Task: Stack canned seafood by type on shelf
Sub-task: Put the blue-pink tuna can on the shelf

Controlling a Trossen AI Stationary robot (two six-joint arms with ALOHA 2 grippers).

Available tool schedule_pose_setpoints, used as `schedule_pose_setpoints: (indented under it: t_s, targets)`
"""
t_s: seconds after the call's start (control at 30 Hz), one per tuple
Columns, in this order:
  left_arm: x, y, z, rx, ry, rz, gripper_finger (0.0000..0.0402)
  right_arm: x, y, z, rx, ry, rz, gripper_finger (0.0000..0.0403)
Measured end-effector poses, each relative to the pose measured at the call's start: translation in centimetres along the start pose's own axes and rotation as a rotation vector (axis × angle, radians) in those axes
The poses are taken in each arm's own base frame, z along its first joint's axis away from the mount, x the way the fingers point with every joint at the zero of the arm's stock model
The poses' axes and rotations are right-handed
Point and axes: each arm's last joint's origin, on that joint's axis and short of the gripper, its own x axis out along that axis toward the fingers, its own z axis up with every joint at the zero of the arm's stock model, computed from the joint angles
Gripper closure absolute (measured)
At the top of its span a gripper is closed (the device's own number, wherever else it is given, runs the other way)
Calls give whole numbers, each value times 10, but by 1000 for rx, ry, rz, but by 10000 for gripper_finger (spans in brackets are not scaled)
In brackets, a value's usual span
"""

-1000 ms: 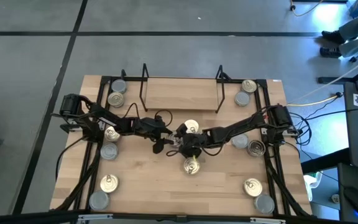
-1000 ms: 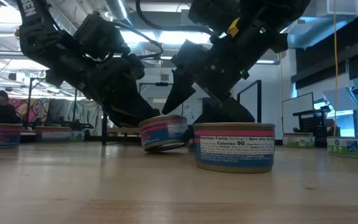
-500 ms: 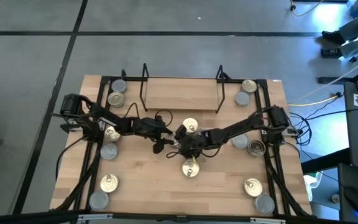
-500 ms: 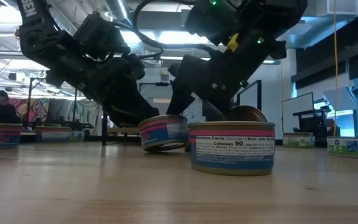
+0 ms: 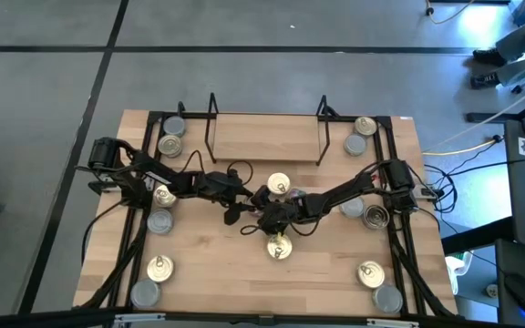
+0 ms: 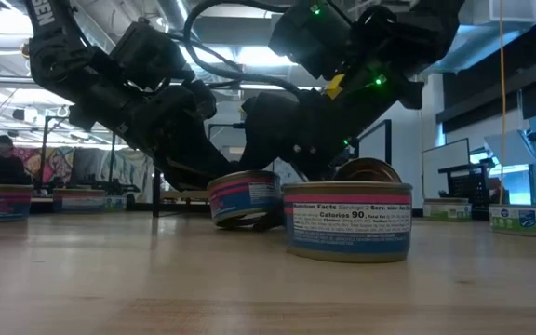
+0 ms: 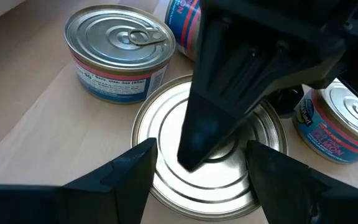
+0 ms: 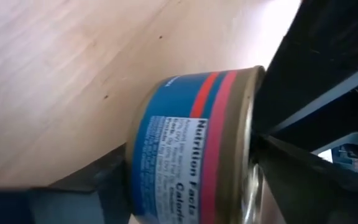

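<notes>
While tilted, a tin point(image 8: 194, 149) apparently sits between right gripper point(image 5: 264, 211) fingers.

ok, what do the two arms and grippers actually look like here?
Both are dark, jointed arms with loose black cables. The left gripper has two matte black, wedge-shaped fingers. The right gripper is black too; in the low view its arm shows green lights and a yellow tag.

Two matte black jointed arms, boxy angular housings, loose black cables looping along the links, left end effector point(image 7: 197, 168) with broad flat dark fingers point(image 7: 126, 180), right end effector point(image 5: 270, 216) equally dark (green indicator lights, yellow marking on its wrist housing)
</notes>
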Motion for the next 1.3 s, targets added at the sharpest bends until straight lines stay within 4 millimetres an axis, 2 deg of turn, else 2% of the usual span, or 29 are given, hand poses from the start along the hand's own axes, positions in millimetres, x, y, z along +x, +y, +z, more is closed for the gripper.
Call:
schedule_pose_setpoints:
  t_s: [0.17,0.37,0.47,0.53,0.67,0.77,0.93,1.03,1.17,1.3]
  targets:
    - [-1,0,0,-15,1,-8,153,0,0,0,14,7,-12,181]
    - [-5,-1,4,-18,-6,-9,153,-2,2,4,28,3,-23,181]
    - [-14,-3,10,-12,-4,-9,153,-4,3,9,33,-10,-29,187]
    - [-21,-5,14,-8,-6,-14,153,-9,0,12,44,-19,-45,221]
    - [-37,-7,18,-6,45,-2,153,-22,-1,17,45,-14,-43,221]
    - [-50,-7,19,-14,82,48,153,-39,-14,23,90,-41,-81,221]
    - [-69,-7,21,-39,100,121,153,-63,-33,21,162,-42,-108,221]
    - [-76,-11,20,-33,86,140,153,-80,-53,18,208,-35,-193,221]
    - [-78,-14,11,-42,86,159,153,-88,-79,-3,263,41,-249,221]
    - [-78,-15,3,-62,93,181,153,-81,-103,-40,329,165,-284,221]
